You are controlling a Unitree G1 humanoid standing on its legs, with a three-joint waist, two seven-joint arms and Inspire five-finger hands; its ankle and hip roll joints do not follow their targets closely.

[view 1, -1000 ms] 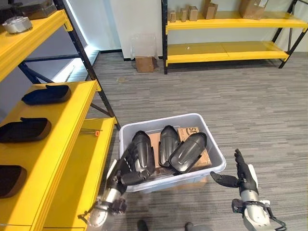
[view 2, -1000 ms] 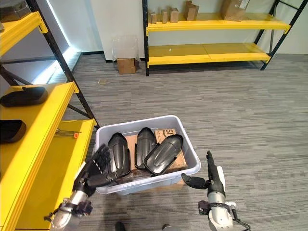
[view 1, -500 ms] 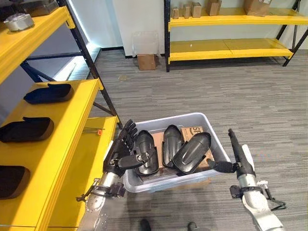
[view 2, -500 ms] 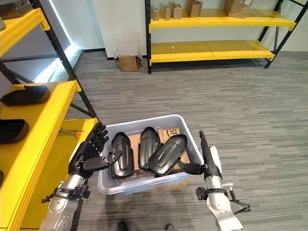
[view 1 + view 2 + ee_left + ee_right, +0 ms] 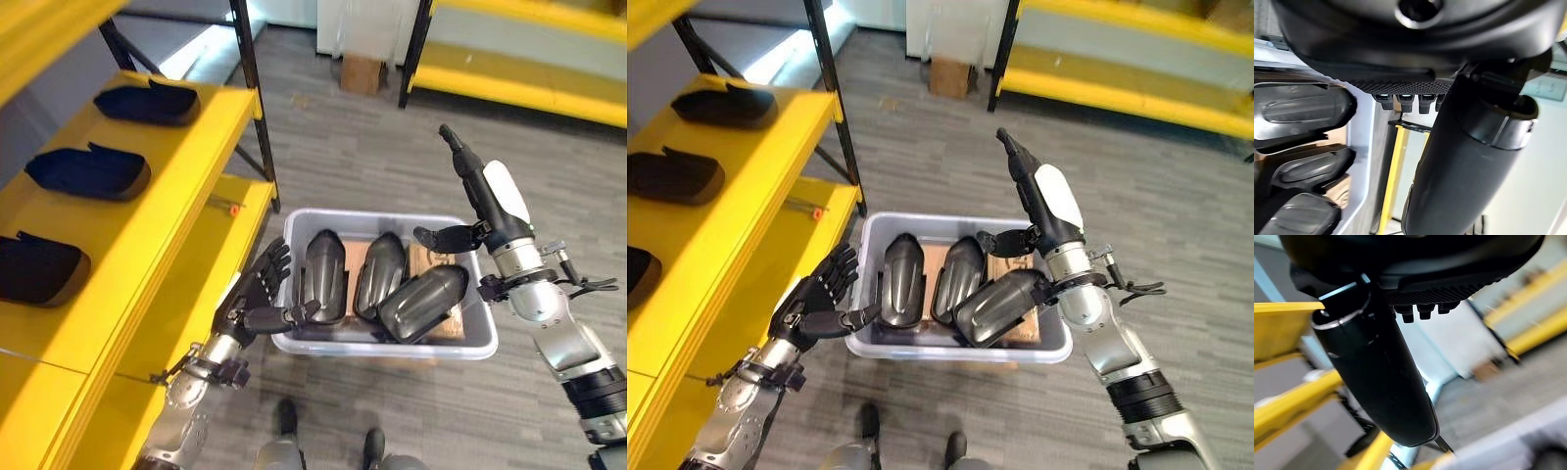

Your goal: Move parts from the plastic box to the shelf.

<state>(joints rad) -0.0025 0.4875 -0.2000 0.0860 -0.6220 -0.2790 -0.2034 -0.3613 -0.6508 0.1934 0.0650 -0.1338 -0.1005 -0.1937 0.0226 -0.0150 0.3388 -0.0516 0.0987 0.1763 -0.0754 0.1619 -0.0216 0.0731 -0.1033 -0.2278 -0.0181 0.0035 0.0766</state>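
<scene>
A pale grey plastic box (image 5: 390, 349) stands on the floor and holds three black shell-shaped parts (image 5: 324, 274) (image 5: 380, 272) (image 5: 423, 302) lying on cardboard. My left hand (image 5: 257, 294) is at the box's front left corner, open with fingers spread, and its thumb (image 5: 1464, 161) reaches over the rim beside the leftmost part (image 5: 1303, 107). My right hand (image 5: 485, 191) is raised above the box's right side, open, with fingers pointing forward. The yellow shelf (image 5: 196, 127) on the left carries three more black parts (image 5: 147, 101) (image 5: 88, 171) (image 5: 34, 266).
A lower yellow shelf board (image 5: 196, 294) runs close along the box's left side, with a small orange-tipped item (image 5: 230, 208) on it. A black upright post (image 5: 257, 108) stands behind. At the back are a cardboard box (image 5: 362, 73) and another yellow rack (image 5: 509, 83).
The camera has tilted down and moved closer. My right hand has risen from beside the box's front right to above its right side. My left hand has stayed by the box's left rim.
</scene>
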